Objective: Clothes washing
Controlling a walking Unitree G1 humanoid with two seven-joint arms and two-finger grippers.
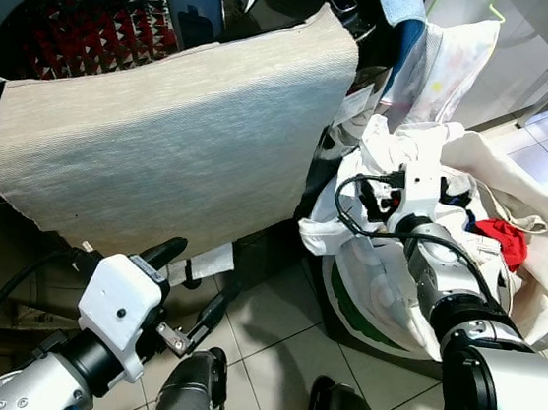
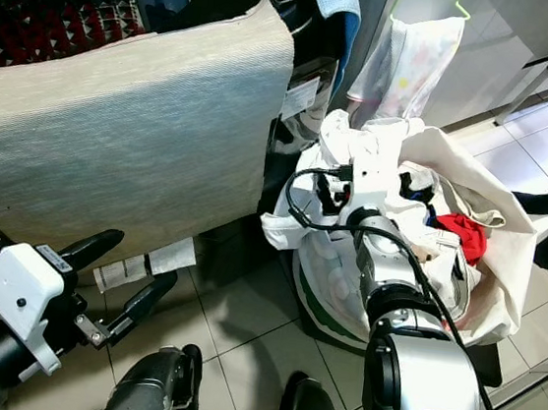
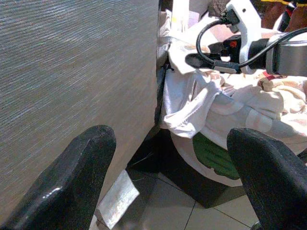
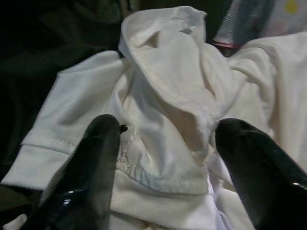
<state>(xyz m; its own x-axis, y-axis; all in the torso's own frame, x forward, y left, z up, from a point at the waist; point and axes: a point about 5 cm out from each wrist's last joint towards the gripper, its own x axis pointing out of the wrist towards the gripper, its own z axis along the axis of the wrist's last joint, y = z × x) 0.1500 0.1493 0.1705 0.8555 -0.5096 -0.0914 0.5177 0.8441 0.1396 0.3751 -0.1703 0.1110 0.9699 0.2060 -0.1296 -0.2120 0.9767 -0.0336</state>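
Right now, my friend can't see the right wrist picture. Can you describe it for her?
Two black fingers of the right pincer are spread open over a crumpled white garment. Its stitched hem lies between them.

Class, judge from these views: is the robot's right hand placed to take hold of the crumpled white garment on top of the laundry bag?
Probably yes: the right hand is open, its fingers either side of the crumpled white garment, nothing between.
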